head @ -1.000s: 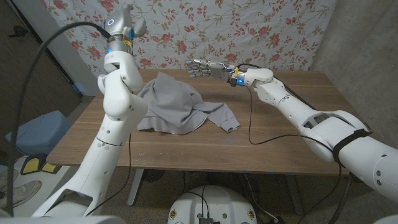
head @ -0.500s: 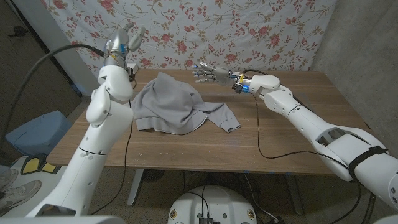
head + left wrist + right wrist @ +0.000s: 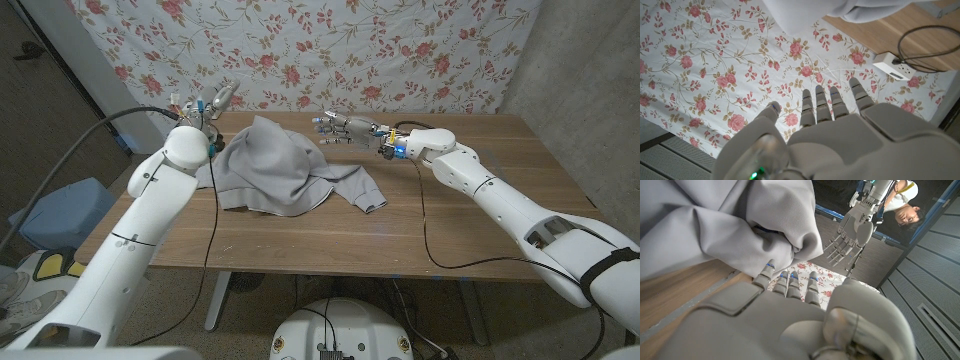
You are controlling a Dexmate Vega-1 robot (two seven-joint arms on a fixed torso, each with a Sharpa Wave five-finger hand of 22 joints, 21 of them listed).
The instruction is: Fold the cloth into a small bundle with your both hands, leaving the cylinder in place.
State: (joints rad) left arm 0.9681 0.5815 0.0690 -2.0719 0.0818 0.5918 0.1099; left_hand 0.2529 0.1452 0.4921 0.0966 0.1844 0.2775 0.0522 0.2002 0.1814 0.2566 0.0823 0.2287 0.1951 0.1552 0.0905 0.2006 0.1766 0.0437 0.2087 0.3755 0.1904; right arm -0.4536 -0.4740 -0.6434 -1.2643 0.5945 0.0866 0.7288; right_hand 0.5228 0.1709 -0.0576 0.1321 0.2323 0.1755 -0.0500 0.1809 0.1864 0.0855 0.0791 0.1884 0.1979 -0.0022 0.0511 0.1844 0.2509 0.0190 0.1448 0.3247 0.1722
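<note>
Grey cloth [image 3: 282,168] heaped on the wooden table [image 3: 450,220], peaked toward the far side, one sleeve-like end trailing toward the middle. No certain sight of the cylinder — perhaps under the peak, cannot tell.

Left hand [image 3: 212,103] raised at the table's far left corner, just beside the cloth's edge but apart from it, fingers [image 3: 816,102] straight and slightly spread, holding nothing. Lower now than half a second ago, closer to the table top.

Right hand [image 3: 339,128] hovering past the cloth's peak, fingers [image 3: 790,280] extended and a little apart, empty — tips close to a grey fold in the right wrist view, contact not clear. Shifted slightly rightward and lower since the earlier frame. Cloth itself unchanged in shape.
</note>
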